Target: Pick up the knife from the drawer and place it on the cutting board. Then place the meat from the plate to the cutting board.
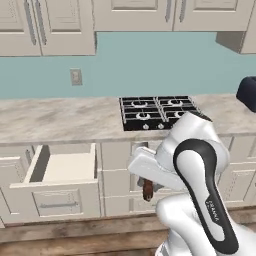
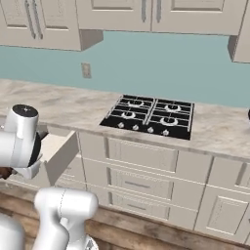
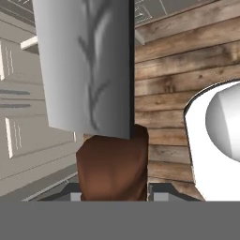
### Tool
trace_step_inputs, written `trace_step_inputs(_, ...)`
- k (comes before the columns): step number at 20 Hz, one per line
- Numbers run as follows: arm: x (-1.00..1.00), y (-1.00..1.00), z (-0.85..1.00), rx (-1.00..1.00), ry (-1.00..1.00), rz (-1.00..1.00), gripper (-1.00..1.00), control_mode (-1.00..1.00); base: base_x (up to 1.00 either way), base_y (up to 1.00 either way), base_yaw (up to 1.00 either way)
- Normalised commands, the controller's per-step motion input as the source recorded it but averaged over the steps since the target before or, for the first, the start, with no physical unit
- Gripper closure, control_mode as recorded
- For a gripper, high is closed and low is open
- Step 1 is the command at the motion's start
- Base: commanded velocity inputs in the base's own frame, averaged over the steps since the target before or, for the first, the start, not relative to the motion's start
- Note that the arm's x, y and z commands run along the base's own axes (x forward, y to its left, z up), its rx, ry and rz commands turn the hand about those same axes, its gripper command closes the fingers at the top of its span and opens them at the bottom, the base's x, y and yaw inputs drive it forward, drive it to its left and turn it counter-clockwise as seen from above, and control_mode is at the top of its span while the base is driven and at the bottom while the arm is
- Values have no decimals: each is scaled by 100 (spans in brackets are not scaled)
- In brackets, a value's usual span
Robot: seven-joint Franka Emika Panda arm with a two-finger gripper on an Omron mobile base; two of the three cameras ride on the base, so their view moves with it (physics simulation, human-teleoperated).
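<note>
The arm's dark band reads "FRANKA". The fingers (image 3: 114, 196) are clamped on the knife (image 3: 101, 98) by its brown handle, its grey blade extending away beyond them, right of the open drawer (image 1: 62, 172).

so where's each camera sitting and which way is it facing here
Left base view: behind the arm's left, facing the counter, stove and open drawer; arm at lower right.
Right base view: behind the arm's right, facing the same stove and drawer; arm at lower left.
Hand view: on the hand, looking along the gripper at the held knife.
</note>
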Motion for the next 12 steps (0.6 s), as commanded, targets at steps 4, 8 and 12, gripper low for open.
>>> trace_step_inputs(4, 0, 0, 0, 0, 0, 0, 100, 100, -33, 60, 27)
trace_step_inputs(8, 0, 0, 0, 0, 0, 0, 100, 100, -23, 60, 30)
trace_step_inputs(12, 0, 0, 0, 0, 0, 0, 100, 100, -22, 59, 31)
